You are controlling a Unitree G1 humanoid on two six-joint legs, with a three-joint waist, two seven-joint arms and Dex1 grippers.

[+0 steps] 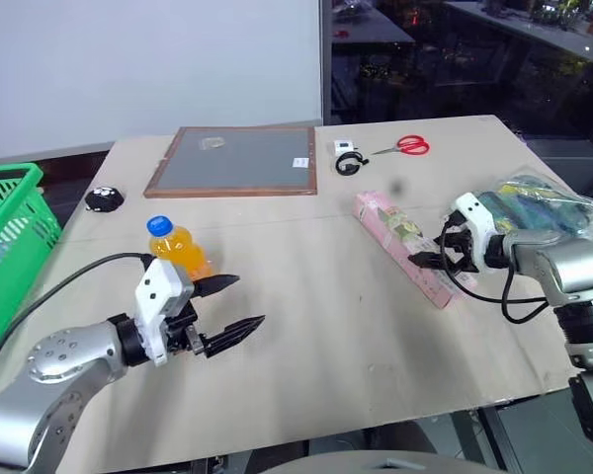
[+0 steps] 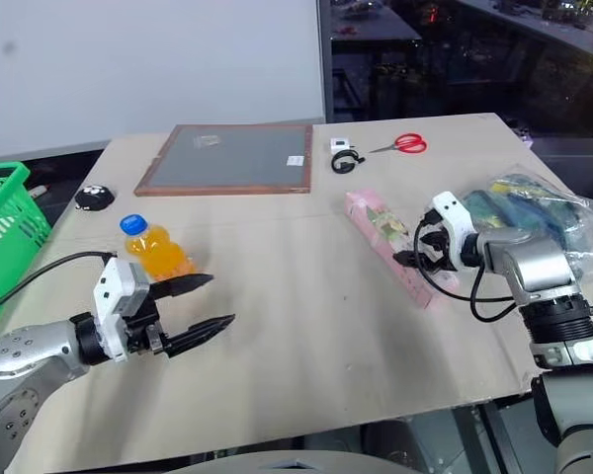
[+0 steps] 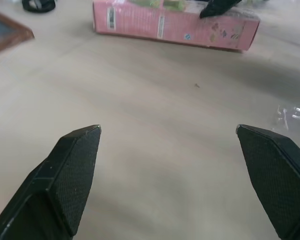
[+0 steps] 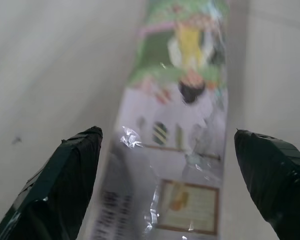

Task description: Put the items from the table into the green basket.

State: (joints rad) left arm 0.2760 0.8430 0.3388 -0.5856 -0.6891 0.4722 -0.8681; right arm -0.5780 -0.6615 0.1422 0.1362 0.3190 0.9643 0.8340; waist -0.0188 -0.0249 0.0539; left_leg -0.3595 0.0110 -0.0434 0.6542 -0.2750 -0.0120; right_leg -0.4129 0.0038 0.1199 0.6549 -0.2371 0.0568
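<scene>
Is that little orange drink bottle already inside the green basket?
No, the orange drink bottle stands upright on the table, apart from the green basket at the table's left edge.

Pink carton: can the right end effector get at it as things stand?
Probably yes. The right end effector hangs open right over the pink carton, a finger on either side in the right wrist view, and nothing lies between them.

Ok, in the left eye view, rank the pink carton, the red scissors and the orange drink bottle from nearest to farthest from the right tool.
1. Pink carton: directly under the open right tool.
2. Red scissors: farther back on the table, near its far edge.
3. Orange drink bottle: across the table, by the left tool.
</scene>
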